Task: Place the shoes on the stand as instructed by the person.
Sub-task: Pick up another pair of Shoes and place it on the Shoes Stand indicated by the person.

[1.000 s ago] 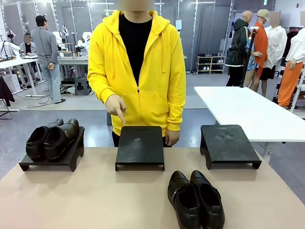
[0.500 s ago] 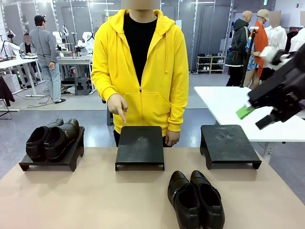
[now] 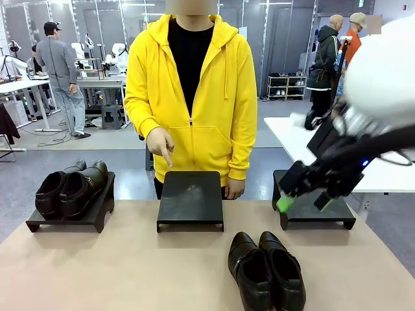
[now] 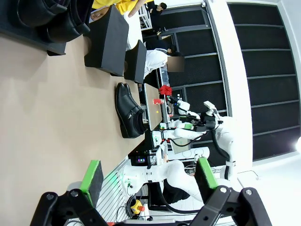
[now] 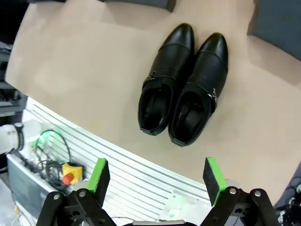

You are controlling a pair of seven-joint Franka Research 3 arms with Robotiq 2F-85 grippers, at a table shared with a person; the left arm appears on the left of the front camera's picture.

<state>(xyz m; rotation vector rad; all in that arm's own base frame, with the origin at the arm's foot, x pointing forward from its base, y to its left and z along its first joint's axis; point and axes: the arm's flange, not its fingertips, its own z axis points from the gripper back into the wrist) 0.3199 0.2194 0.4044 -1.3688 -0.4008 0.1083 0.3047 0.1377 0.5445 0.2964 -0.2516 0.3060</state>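
1. We are seeing the right pincer (image 3: pixel 303 202) hanging released and empty; the left pincer (image 4: pixel 149 176) is gaping too.
2. The black shoes (image 5: pixel 183 103) are lying on the table below the right pincer, apart from it.
3. The person's hand (image 3: pixel 159 142) is pointing at the middle stand (image 3: pixel 190 197), to that pincer's left.
4. The other black shoes (image 3: pixel 68 188) are sitting on the left stand (image 3: pixel 65 223), farther left. We are judging one pair done, with the other pair left.

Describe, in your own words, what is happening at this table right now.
The person in the yellow hoodie points a hand down at the middle stand. One pair of shoes sits on the left stand; the other pair lies on the table. The right gripper hovers open near that pair, holding nothing.
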